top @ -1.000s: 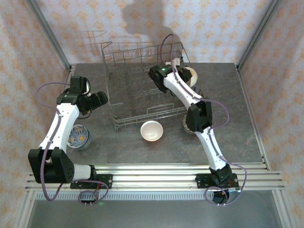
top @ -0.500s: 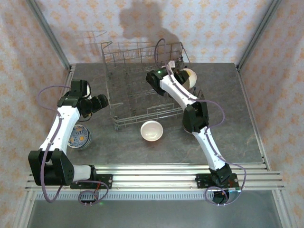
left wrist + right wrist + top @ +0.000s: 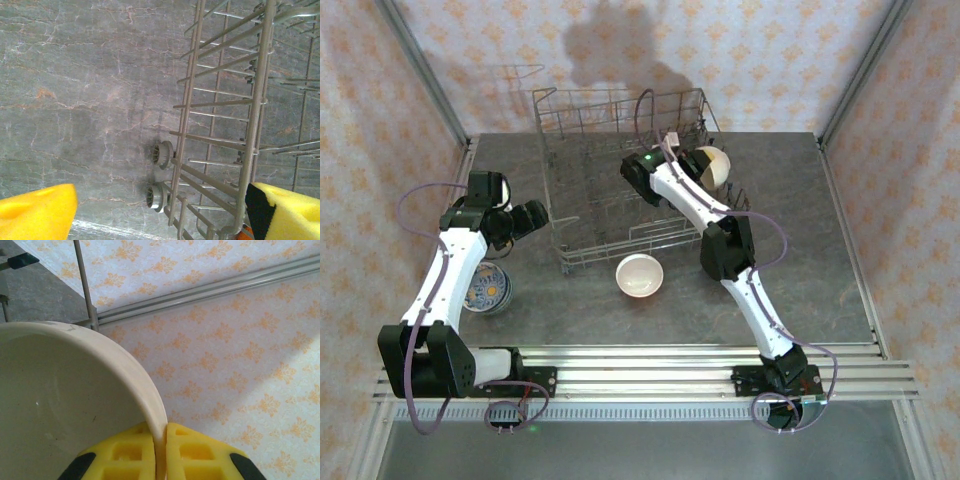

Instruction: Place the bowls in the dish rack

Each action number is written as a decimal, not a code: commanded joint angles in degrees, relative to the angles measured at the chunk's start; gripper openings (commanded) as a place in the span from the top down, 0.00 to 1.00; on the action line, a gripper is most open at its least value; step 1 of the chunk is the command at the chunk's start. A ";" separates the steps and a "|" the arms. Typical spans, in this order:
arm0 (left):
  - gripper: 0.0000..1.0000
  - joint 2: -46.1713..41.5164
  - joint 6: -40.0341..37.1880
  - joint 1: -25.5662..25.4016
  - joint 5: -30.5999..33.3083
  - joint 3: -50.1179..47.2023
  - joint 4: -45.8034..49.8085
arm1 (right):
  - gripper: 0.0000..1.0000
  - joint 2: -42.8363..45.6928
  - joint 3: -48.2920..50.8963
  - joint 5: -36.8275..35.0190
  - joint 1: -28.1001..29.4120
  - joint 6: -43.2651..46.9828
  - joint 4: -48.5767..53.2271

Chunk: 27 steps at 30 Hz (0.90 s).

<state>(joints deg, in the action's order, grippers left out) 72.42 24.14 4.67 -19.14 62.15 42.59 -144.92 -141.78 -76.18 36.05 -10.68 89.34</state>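
Right gripper pinches the thin rim of a plain cream ceramic bowl, holding it above the far right corner of the grey wire dish rack. So slight a grip could let it swivel or slip if it clips a tine going down.

Grey marbled surface, pale walls patterned with orange floral motifs on three sides, metal posts at the far corners, slotted rails along the near edge, soft shadow on the far wall
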 commanded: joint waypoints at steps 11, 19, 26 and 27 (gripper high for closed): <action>0.11 -1.90 1.65 0.42 -0.04 -1.56 -1.24 | 0.73 -1.67 -1.87 12.14 1.83 -3.43 2.50; 0.12 -2.26 2.46 0.43 0.23 -2.16 -1.55 | 0.68 -2.91 -0.62 15.58 1.26 -4.05 1.81; 0.12 -2.82 3.14 0.35 0.24 -2.30 -1.63 | 0.56 -2.50 0.25 20.32 -0.79 -5.33 1.30; 0.12 -2.96 3.30 0.28 0.22 -2.30 -1.63 | 0.55 -2.24 0.40 20.94 -1.02 -5.35 1.02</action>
<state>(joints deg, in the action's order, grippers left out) 71.20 26.59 4.67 -19.09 60.36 41.67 -147.22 -142.37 -60.66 37.32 -14.52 89.58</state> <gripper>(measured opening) 0.883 0.446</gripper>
